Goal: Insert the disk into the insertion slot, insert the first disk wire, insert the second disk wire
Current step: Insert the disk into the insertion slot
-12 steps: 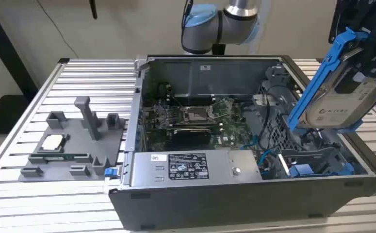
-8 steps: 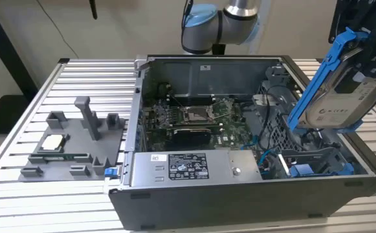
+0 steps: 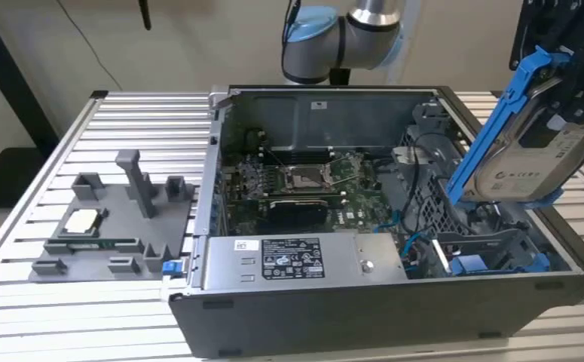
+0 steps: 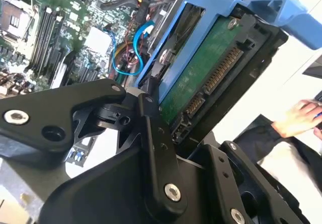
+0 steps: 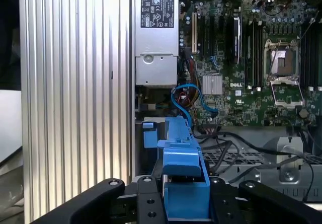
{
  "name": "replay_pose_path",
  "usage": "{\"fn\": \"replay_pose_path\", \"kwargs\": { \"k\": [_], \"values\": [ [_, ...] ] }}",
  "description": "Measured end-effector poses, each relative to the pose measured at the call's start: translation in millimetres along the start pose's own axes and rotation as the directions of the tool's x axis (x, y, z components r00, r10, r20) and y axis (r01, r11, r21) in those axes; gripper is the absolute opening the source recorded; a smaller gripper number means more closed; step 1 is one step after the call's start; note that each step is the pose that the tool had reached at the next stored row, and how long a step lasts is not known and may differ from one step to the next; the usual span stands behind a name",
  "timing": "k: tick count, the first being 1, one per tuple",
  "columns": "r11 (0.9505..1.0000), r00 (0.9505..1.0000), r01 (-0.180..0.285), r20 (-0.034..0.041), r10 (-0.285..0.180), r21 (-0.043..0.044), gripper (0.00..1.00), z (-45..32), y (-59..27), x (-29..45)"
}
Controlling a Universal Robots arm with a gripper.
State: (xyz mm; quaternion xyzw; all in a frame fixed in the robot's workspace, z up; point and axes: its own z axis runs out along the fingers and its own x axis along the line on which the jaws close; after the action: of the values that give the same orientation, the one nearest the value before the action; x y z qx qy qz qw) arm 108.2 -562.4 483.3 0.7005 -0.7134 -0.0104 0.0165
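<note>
Exterior view: the gripper (image 3: 561, 105) hangs above the open computer case (image 3: 372, 317), its jaws pinching the disk (image 3: 533, 162) between them. The disk is tilted, with one long edge of its blue frame (image 3: 498, 121) slanting down and out from the jaws toward the case interior. The silver face with the white label is turned toward the camera. The disk's lower end is above the case and touches nothing there.

Below the jaws and apart from the disk lies the insertion slot (image 3: 493, 253), a dark-grey bay with blue clips and nothing in it. Farther from the jaws, the motherboard (image 3: 302, 188) lies on the case floor. The power-supply box (image 3: 292, 260) sits against the near wall.

In the second wrist view, black fingers (image 4: 151, 128) press on both sides of the disk (image 4: 201, 73). Its green circuit board and connector row are exposed between them. Blue cables (image 4: 126, 58) loop beyond the jaws, and a person's hand (image 4: 297, 118) is off to one side.

In the first wrist view, the blue frame (image 5: 183, 178) stands up between the fingers (image 5: 146, 201), with the slatted table (image 5: 75, 83) beside the case.
</note>
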Motion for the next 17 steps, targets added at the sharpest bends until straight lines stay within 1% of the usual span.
{"fn": "replay_pose_path", "kwargs": {
  "k": [5,17],
  "values": [
    [1.0000,1.0000,0.000,-0.0062,0.000,0.0024,0.33,3.5,-0.1,0.0],
    [1.0000,0.9998,-0.002,-0.0176,0.002,0.0027,0.33,12.3,-1.1,1.1]
  ]
}}
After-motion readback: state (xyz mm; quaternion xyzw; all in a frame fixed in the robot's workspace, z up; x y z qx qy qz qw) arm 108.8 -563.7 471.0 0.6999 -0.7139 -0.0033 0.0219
